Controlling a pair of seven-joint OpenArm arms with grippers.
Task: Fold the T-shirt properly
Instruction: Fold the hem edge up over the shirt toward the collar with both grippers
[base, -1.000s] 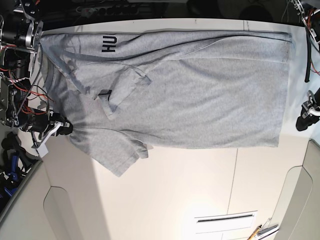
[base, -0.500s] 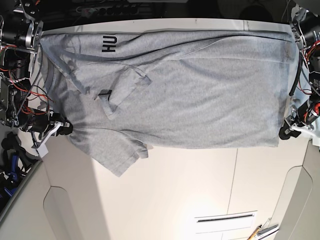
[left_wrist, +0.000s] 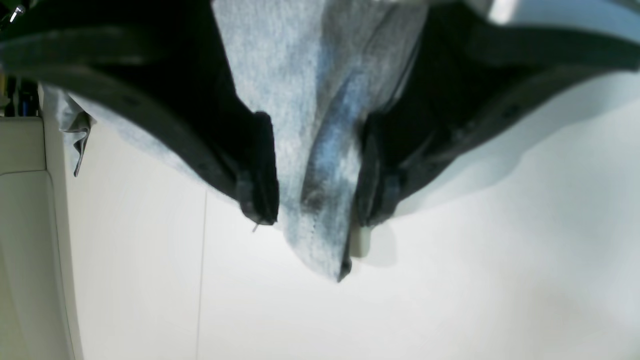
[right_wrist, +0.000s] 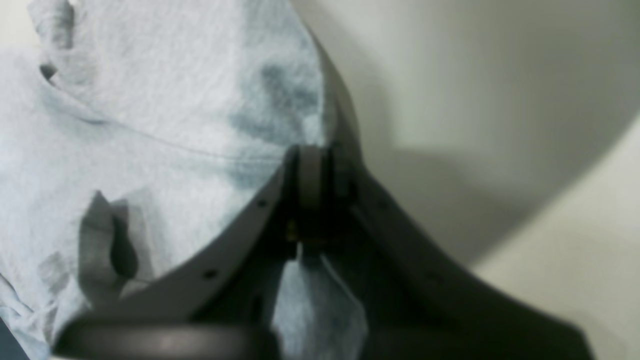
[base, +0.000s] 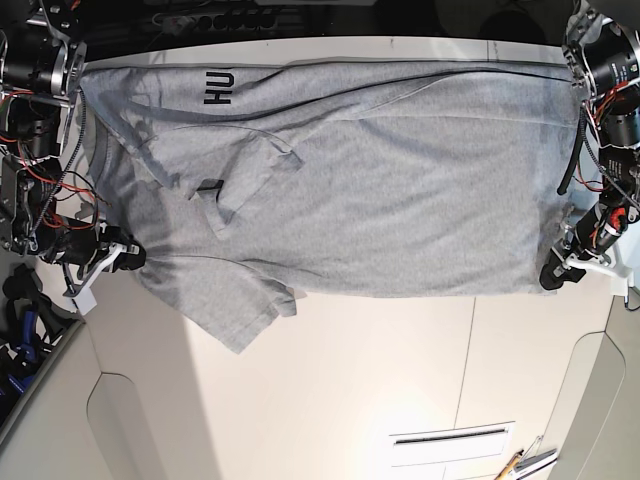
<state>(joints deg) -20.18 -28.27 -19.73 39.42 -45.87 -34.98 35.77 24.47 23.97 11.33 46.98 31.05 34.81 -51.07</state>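
The light grey T-shirt (base: 380, 190) lies spread on the white table, neck at the left, hem at the right, black lettering (base: 217, 88) at the top left. My left gripper (base: 553, 277) sits over the lower hem corner. In the left wrist view (left_wrist: 316, 205) its jaws stand apart, with the hem corner (left_wrist: 320, 225) bunched between them. My right gripper (base: 128, 256) is at the shirt's left edge by the lower sleeve. In the right wrist view (right_wrist: 310, 175) it is shut on a pinch of grey cloth (right_wrist: 175, 125).
The table edge and pale panels (base: 130, 420) run along the bottom. A white slotted plate (base: 450, 437) and a pencil (base: 505, 465) lie at the bottom right. Dark arm hardware and cables (base: 30, 130) stand at the left, and the other arm's body (base: 610, 90) at the right.
My left gripper has come in from the right table edge onto the lower hem corner. The right gripper and the shirt have stayed put.
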